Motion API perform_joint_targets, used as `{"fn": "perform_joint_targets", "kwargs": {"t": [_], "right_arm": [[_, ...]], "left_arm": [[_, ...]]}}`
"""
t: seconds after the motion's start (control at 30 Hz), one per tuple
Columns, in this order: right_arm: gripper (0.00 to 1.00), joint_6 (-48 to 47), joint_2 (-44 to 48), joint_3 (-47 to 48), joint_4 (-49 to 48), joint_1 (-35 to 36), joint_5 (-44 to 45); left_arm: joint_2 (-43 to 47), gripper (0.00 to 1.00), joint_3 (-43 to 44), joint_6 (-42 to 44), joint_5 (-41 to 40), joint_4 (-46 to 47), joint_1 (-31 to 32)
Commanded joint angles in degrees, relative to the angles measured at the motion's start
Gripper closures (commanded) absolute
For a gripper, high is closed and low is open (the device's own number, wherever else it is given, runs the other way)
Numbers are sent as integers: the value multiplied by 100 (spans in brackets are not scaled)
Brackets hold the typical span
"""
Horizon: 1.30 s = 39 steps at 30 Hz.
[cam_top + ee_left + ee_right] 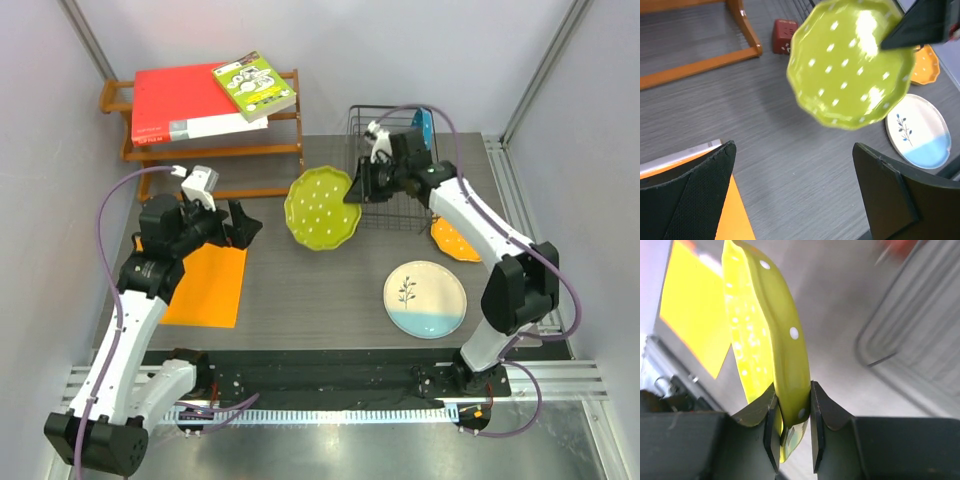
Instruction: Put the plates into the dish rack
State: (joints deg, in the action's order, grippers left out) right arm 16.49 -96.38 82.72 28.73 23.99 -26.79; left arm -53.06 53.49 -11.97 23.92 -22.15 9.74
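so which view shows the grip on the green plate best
Right wrist view: the lime green plate sits edge-on, rim pinched in the right hand. The top view shows its face from afar, the left wrist its face close.

A glossy, glazed finish is shown by the lime green plate (850, 65), with bright highlights caught on its face. The cream plate (425, 298) is likewise seen as smooth and shiny. The table (300, 290) is surfaced in matt grey wood-grain, and the orange mat (207, 285) at the near left is flat and matt. The dish rack (362, 125) is formed of thin black wire. Varnished brown wood is used for the far-left shelf (700, 68); smooth paper covers are seen on the red book (180, 100) and the green book (255, 85). The left gripper (794, 150) is fitted with matt black fingers (690, 200), one finely textured.
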Motion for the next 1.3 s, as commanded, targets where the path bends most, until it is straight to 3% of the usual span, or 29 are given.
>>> {"fn": "perform_joint_targets", "kwargs": {"t": [0.0,0.1,0.2,0.47,0.53,0.77,1.0,1.27], "right_arm": [[99,-673,682,1271,360,-315,172],[99,-1007,594,1878,590,-710,910],[99,-1323,384,2537,494,-782,2455],[99,-1614,-293,3259,-1105,-510,6626],[99,-1947,-469,3286,-1640,-386,7203],[99,-2238,-1592,4181,-1792,-307,8197],[99,-2607,-2332,4954,-1766,-298,8365],[99,-2520,-2684,5035,-1301,-272,8374]], "left_arm": [[-125,2,47,248,-476,-105,-7],[-205,2,56,177,-555,-79,-7],[-371,1,100,151,-721,-44,81],[-539,1,56,45,-652,202,169],[-495,1,30,28,-652,238,169],[-399,1,-137,54,-678,246,178],[-346,1,-278,54,-696,290,178],[-346,1,-375,89,-731,282,169]]}}
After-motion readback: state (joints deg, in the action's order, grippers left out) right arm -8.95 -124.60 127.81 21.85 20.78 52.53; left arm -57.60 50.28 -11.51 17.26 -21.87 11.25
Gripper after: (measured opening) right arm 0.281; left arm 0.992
